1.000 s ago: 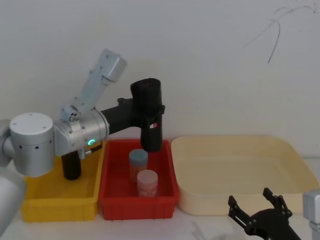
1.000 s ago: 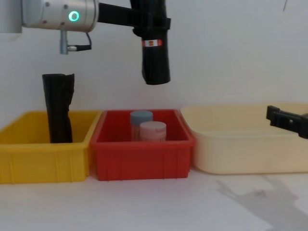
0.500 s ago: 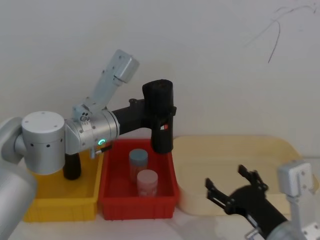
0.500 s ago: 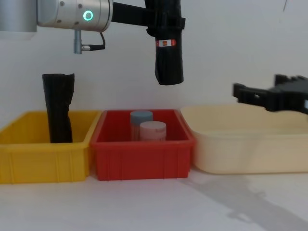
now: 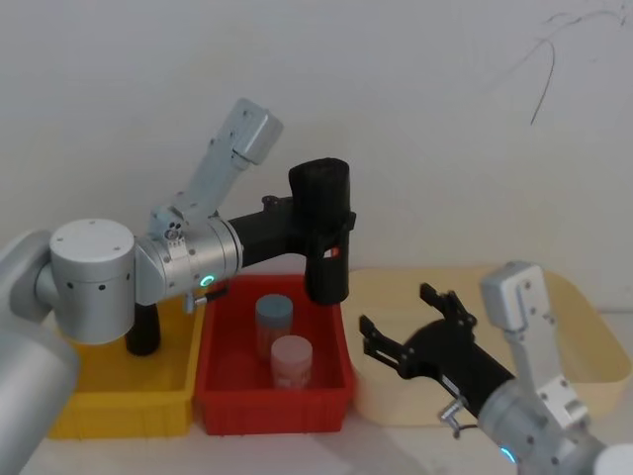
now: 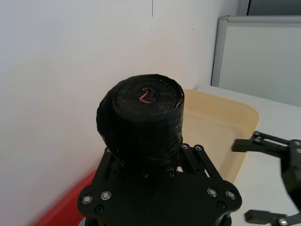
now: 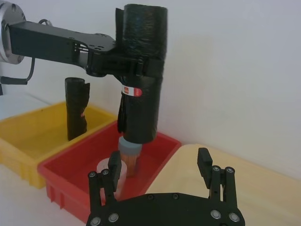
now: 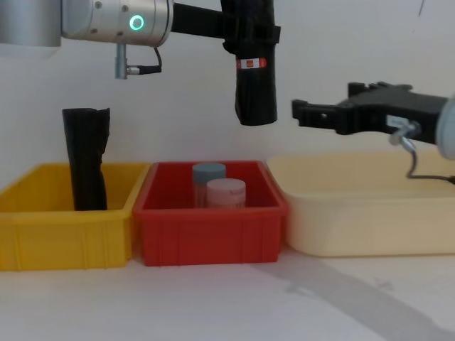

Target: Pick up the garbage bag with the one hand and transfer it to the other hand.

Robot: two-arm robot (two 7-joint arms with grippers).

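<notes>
The one hand (image 5: 338, 223) clamped round the upper half of the garbage bag (image 5: 326, 277), held upright above the red bin (image 5: 272, 404); the other hand (image 5: 402, 317) — jaws spread, empty — stands near, over the cream tray (image 8: 355, 220). The roll looks light, soft and slippery (crinkled film): take the free lower half, with open air around it.

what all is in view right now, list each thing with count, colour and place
garbage bag: 1, black with red-and-white label band, upright in the air above the red bin
roll: 1, black with a bit of red label showing, standing in the yellow bin
blue-topped jar: 1, in the red bin
pink-topped jar: 1, in the red bin
yellow bin: 1, left
red bin: 1, middle
tray: 1, cream, right
table: 1, white
left gripper: black, clamped on the bag
right gripper: black, open, over the tray, beside the bag, apart
</notes>
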